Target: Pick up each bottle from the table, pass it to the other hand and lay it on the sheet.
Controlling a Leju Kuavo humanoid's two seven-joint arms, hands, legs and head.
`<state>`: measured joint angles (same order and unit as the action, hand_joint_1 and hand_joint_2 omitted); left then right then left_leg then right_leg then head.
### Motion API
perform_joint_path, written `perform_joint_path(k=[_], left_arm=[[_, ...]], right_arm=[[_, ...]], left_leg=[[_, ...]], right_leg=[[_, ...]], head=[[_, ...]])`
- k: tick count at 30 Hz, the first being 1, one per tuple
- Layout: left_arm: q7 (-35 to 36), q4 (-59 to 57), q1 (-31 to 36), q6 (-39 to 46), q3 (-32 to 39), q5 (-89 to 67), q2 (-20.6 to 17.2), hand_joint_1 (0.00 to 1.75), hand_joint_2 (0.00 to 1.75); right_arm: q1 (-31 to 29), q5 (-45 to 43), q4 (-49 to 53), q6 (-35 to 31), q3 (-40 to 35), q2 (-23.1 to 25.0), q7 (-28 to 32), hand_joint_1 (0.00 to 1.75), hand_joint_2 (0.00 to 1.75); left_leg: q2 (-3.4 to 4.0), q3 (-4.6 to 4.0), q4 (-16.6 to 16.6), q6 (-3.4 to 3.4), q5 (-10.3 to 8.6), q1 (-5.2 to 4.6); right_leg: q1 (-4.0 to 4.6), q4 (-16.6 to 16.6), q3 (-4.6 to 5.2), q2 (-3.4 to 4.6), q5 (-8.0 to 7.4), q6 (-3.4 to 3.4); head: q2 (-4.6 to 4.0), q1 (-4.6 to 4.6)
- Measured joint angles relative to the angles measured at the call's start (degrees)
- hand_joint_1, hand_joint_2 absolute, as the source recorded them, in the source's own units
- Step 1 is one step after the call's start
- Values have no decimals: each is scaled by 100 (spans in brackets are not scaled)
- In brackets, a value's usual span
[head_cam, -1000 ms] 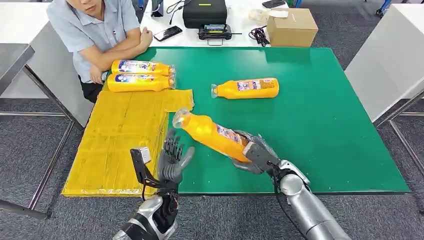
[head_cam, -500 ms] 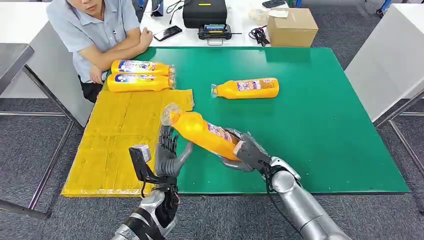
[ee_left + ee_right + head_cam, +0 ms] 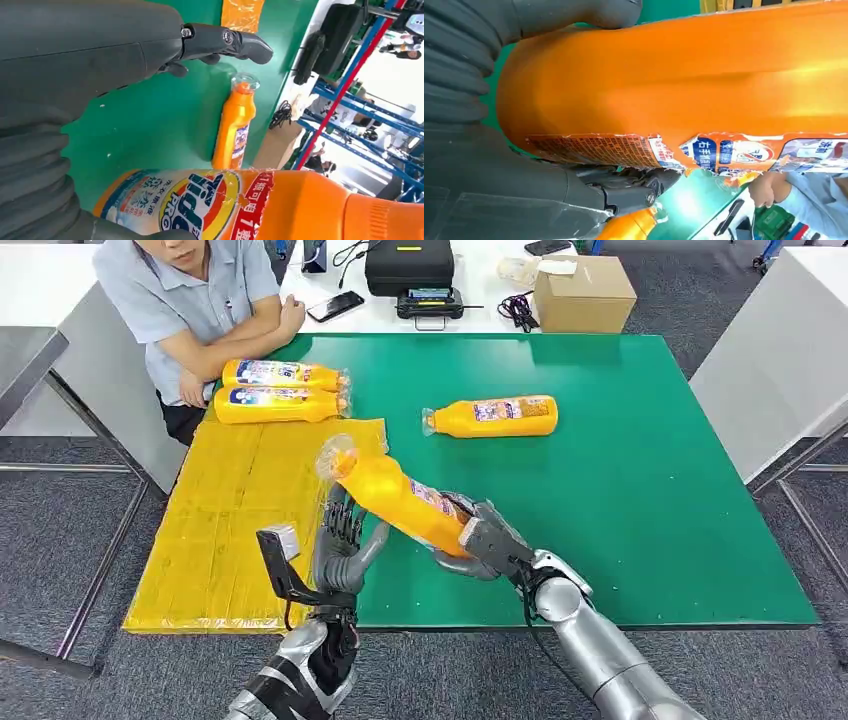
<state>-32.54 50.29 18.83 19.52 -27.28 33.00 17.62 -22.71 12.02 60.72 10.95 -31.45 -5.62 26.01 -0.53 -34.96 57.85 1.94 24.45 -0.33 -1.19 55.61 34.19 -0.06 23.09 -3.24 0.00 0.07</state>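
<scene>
- Handover step: my right hand (image 3: 478,540), low centre of the head view, clamps the base of the orange bottle (image 3: 395,495), raised and tilted, its cap toward the upper left.
- My left hand (image 3: 342,550) waits just under the neck, fingers spread, holding nothing.
- Next, I judge: close the left on the bottle before the right lets go, then lay it on the yellow sheet (image 3: 220,530).
- Two bottles (image 3: 280,390) lie at the sheet's far end; one more (image 3: 492,416) lies on the green table (image 3: 640,490).
- A seated person (image 3: 190,310) watches from the upper left; a cardboard box (image 3: 583,295) sits behind.
</scene>
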Motion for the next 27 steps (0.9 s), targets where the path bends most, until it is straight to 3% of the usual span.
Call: perform_joint_path(k=[27], left_arm=[[46,-26,-77,-284,-26,74,0,0,175]], right_arm=[[1,-9,-2,26,2,-17,37,175,175]], left_leg=[[0,-1,0,0,0,0]], right_leg=[[0,0,1,0,0,0]], head=[[0,0]])
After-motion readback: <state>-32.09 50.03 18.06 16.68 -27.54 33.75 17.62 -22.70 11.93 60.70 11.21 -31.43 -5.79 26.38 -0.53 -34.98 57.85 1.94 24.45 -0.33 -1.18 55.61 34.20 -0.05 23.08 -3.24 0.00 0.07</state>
